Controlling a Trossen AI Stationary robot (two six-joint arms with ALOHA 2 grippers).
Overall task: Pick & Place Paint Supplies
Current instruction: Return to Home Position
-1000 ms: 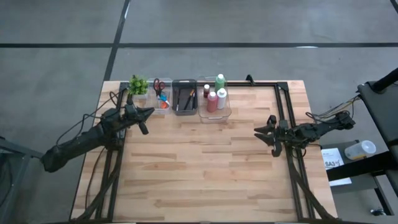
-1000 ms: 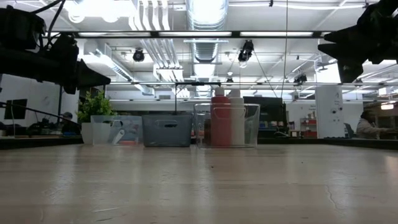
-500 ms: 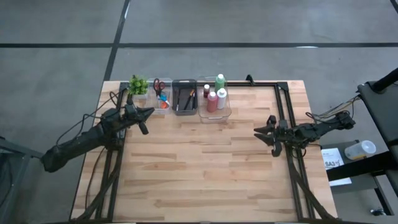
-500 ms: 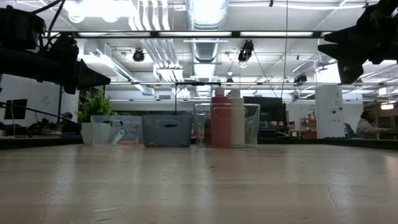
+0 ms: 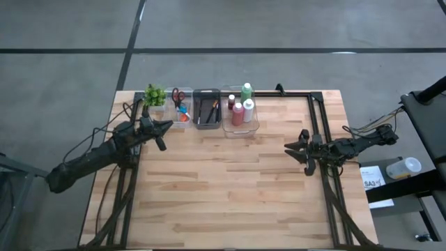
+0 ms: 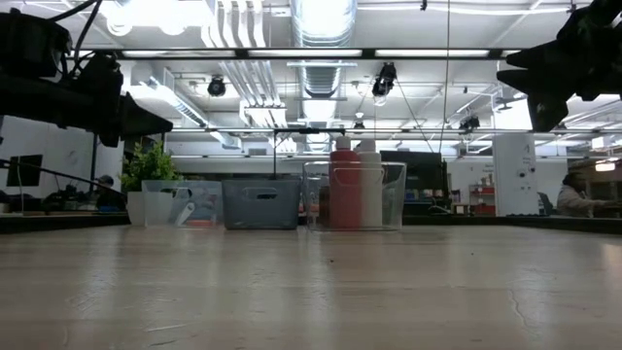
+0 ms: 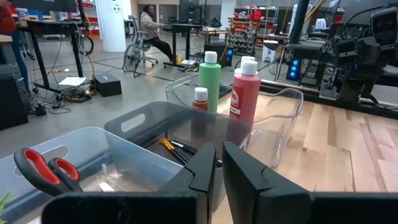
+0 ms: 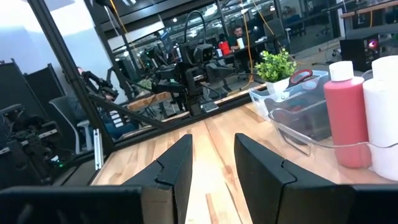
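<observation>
Bottles stand just right of the dark bin, scissors just left. Left gripper, pressed together, hovers near its front-left; right gripper, slightly spread, well apart rightward.

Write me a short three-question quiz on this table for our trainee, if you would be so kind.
1. True or false: the red-handled scissors lie in the dark bin.
2. Which container holds the paint bottles? A. the left clear bin next to the plant; B. the dark bin; C. the right clear bin.
3. What do the left gripper and the right gripper hold?
Key: 1. False; they are in the left clear bin. 2. C. 3. Nothing; both are empty.
</observation>
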